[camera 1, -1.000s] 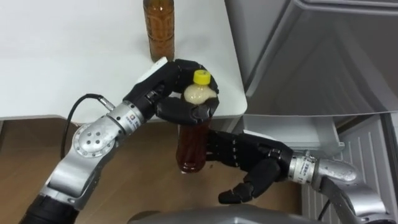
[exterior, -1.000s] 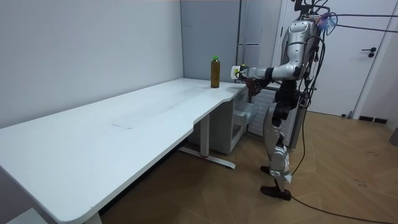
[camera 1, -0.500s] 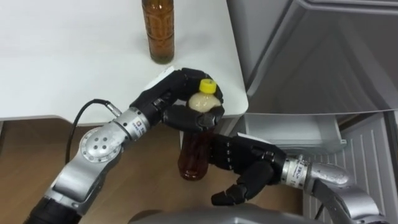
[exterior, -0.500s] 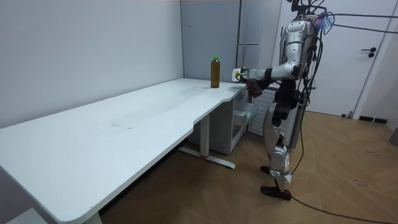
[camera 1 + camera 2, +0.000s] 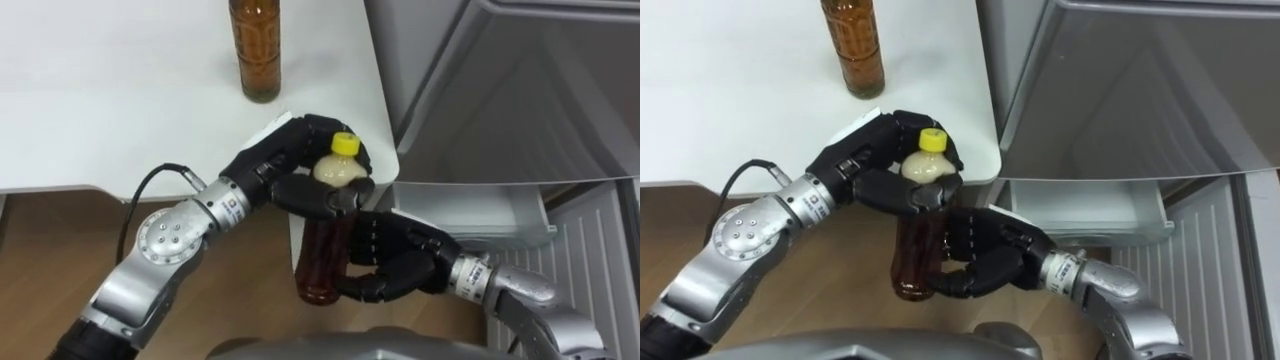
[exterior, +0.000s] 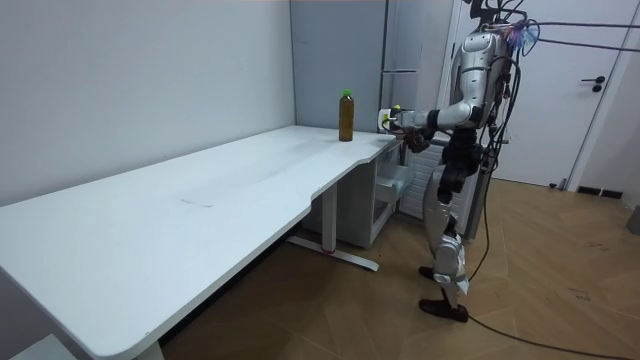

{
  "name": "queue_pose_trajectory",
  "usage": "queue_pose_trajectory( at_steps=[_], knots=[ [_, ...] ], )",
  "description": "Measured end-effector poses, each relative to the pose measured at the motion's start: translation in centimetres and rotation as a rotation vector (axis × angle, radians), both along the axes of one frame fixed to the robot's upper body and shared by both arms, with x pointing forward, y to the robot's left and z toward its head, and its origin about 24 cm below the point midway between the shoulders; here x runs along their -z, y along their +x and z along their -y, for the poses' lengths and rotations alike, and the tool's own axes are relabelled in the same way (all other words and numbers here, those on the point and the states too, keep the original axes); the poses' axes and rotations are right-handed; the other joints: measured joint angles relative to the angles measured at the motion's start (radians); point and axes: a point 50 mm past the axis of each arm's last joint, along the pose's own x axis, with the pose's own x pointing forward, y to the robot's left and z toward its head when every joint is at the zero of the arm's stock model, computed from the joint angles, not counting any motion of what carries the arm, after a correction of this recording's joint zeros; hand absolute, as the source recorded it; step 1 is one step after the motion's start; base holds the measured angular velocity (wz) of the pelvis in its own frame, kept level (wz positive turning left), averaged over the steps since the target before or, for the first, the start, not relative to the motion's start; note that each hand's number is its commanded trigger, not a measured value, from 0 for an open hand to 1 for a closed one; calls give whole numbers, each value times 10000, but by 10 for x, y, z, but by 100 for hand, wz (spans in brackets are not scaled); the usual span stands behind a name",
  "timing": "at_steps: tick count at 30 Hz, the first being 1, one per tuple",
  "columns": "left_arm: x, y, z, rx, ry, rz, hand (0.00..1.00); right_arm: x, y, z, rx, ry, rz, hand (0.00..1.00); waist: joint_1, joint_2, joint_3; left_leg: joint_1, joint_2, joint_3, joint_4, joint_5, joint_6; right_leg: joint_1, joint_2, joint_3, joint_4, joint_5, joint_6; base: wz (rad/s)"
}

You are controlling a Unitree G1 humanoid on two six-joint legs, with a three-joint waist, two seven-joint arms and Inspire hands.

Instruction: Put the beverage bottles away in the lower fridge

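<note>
A yellow-capped bottle [image 5: 323, 262] of brown drink hangs upright just off the desk [image 5: 100, 100] corner. A second bottle [image 5: 255, 50] of brown drink stands on the desk, further back. The left hand [image 5: 296, 168] clasps the first bottle's neck with curled fingers, and the right hand [image 5: 398, 262] is only starting to close on the bottle's body.

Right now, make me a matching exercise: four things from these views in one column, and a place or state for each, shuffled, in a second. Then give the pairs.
Column one
1. yellow-capped bottle of brown drink
2. second brown bottle
3. left hand
4. right hand

Column two
A. stands upright on the white table
B. curled round a bottle's top, just below the cap
C. still mostly open at a bottle's lower body
D. held in the air, off the table's corner

Pairs: 1-D, 2-A, 3-B, 4-C
</note>
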Motion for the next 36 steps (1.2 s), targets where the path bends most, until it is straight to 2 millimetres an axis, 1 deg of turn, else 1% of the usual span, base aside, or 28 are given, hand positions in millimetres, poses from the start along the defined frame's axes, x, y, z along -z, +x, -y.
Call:
queue_pose_trajectory(
  at_steps=[4,9,11,15,16,17,18,19,26,36],
  knots=[
    [-1,0,2,75,-214,-9,100,1,-2,-7,50,466,-184,100,-6,9,6,3,-2,1,0,0,0,2,1,5,0,1,-1,0],
    [-1,0,3,144,-385,-54,100,1,-2,-9,60,522,-188,100,7,24,17,4,-3,0,0,0,0,5,1,5,0,1,-1,0],
    [-2,0,4,214,-457,-40,100,1,-2,-10,47,554,-188,100,2,56,39,3,-3,0,-3,0,0,2,1,5,1,1,-1,0],
    [-2,-1,4,300,-480,-57,100,1,-3,-10,20,571,-182,100,-1,72,49,-2,0,0,-10,0,0,-6,7,4,3,1,-1,0],
    [-2,-1,4,308,-481,-58,85,1,-3,-11,17,573,-184,100,-1,71,49,-3,0,0,-12,-1,0,-7,7,4,3,1,-1,0],
    [-2,-1,4,321,-483,-59,58,1,-3,-11,14,576,-186,100,-1,71,49,-3,-1,0,-15,-1,0,-8,6,5,3,1,-1,0],
    [-2,-1,4,326,-483,-60,35,1,-3,-11,14,577,-187,100,-1,71,49,-3,-2,0,-17,-1,0,-9,6,5,3,1,-1,0],
    [-2,-1,4,335,-483,-61,0,1,-3,-11,13,580,-188,100,0,70,49,-3,-2,0,-19,-1,0,-10,5,5,3,1,-1,0],
    [-2,-1,5,324,-531,-50,0,1,-2,-9,183,481,-192,100,-1,72,49,3,-2,5,-19,-1,0,-11,8,17,1,1,-1,0],
    [-8,1,9,-10,-1090,386,0,-1,0,-13,760,1227,-296,100,-12,94,56,92,-1,-2,-20,-1,0,108,8,-5,-35,1,-1,0]
  ],
)
